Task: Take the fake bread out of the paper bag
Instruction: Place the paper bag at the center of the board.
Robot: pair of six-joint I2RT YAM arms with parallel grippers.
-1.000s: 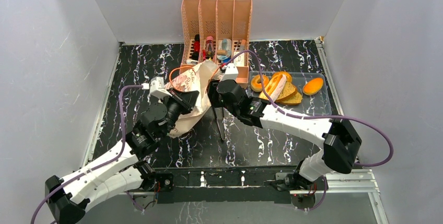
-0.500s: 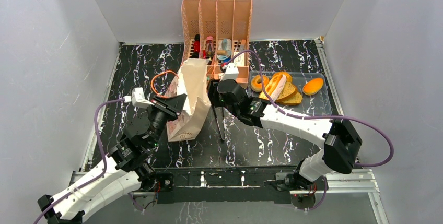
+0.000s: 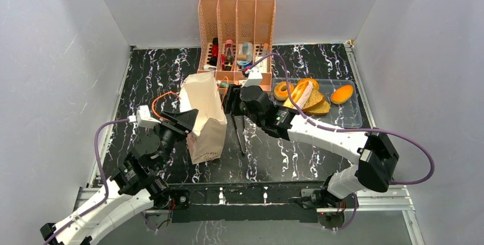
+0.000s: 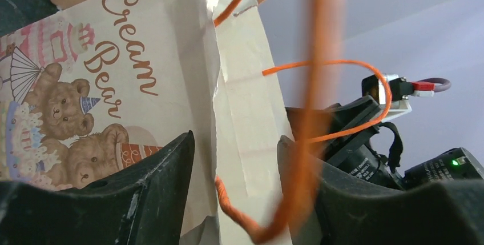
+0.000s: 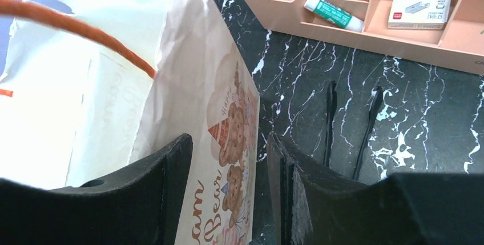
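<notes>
The cream paper bag (image 3: 202,111) stands upright at mid-table, its bear print (image 4: 63,108) facing my left wrist camera. My left gripper (image 3: 181,120) is at the bag's left side, open (image 4: 234,165); the bag's paper edge and an orange cord handle (image 4: 319,85) lie loose between its fingers. My right gripper (image 3: 233,101) hovers at the bag's upper right edge, open (image 5: 228,159), with the printed face (image 5: 228,125) showing in the gap. The fake bread (image 3: 305,96), rings, toast, a loaf and an orange bun, lies in the clear tray (image 3: 348,118) to the right.
A pink desk organizer (image 3: 237,22) stands behind the bag, holding a green-white tube (image 5: 333,12) and a small white box (image 5: 419,12). Two thin black strips (image 3: 240,136) lie on the marble right of the bag. Grey walls close in three sides.
The left jaws have opened and let go of the bag. The left arm drew back toward the near left. The bag went from tilted and crumpled to standing upright.
</notes>
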